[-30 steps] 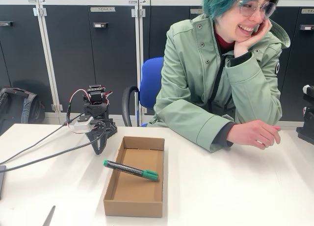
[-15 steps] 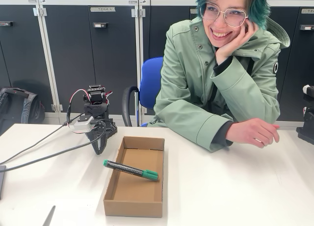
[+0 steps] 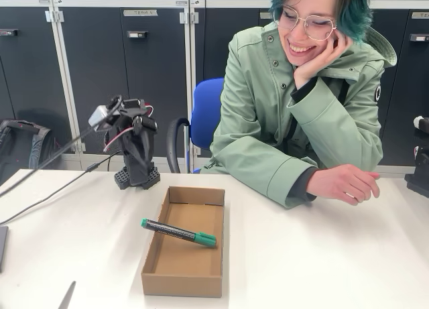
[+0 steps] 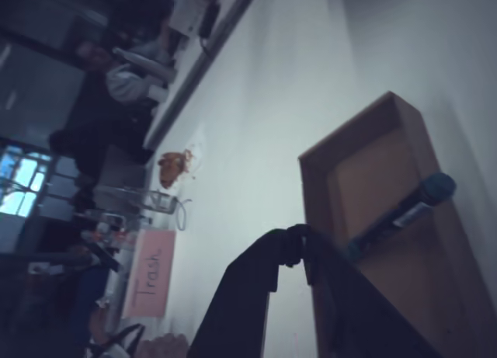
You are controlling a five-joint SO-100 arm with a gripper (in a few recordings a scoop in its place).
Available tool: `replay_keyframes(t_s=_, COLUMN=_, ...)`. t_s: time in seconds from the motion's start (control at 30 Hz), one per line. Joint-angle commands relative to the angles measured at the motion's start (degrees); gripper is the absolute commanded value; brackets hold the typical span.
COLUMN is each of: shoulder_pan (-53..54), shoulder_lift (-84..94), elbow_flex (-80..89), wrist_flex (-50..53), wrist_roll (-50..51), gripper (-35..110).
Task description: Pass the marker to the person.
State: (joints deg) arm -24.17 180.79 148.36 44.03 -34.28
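Because the marker (image 3: 178,232) lies slantwise across the cardboard box (image 3: 182,277) at lower centre of the fixed view, its left green end propped on the box's left wall, I judge its black barrel an easy grab. My jaws (image 4: 299,249), dark at the wrist view's bottom, hold nothing and look nearly together. The person (image 3: 301,101) leans in at upper right, one hand (image 3: 345,183) resting on the table (image 3: 322,255), handy for receiving it.

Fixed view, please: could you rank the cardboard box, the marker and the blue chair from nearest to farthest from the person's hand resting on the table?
From the hand at the table's right side:
1. Cardboard box, to its left at the table's middle; its near wall comes closest.
2. Marker, lying across the box's left rim.
3. Blue chair, behind the table, up-left.
Marker and chair are fairly close to call.
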Motion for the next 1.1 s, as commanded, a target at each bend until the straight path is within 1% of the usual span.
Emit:
replay_keyframes(t_s=0.0, shoulder_pan=-1.1, shoulder_lift=-4.8, elbow_flex=-11.5, wrist_flex=-5.9, wrist_roll=4.0, gripper=-5)
replay_keyframes(t_s=0.13, shoulder_pan=-0.6, shoulder_lift=-14.9, elbow_flex=-25.3, wrist_flex=-6.1, wrist_roll=8.7, gripper=-5)
replay_keyframes(t_s=0.27, shoulder_pan=-1.1, shoulder_lift=-24.9, elbow_flex=-38.6, wrist_flex=-5.0, wrist_roll=11.0, gripper=-5)
replay_keyframes(t_s=0.37, shoulder_pan=-2.5, shoulder_lift=-30.5, elbow_flex=-45.4, wrist_flex=-6.8, wrist_roll=10.5, gripper=-5)
replay_keyframes(t_s=0.5, shoulder_pan=-5.4, shoulder_lift=-36.5, elbow_flex=-51.6, wrist_flex=-12.0, wrist_roll=8.4, gripper=-5)
replay_keyframes(t_s=0.77, shoulder_pan=-10.5, shoulder_lift=-49.0, elbow_flex=-63.0, wrist_flex=-20.5, wrist_roll=0.6, gripper=-5)
replay_keyframes(t_s=0.87, shoulder_pan=-12.6, shoulder_lift=-54.4, elbow_flex=-68.2, wrist_flex=-20.0, wrist_roll=-4.0, gripper=-5)
replay_keyframes(t_s=1.07, shoulder_pan=-16.3, shoulder_lift=-61.9, elbow_flex=-72.9, wrist_flex=-13.8, wrist_roll=-17.6, gripper=-5)
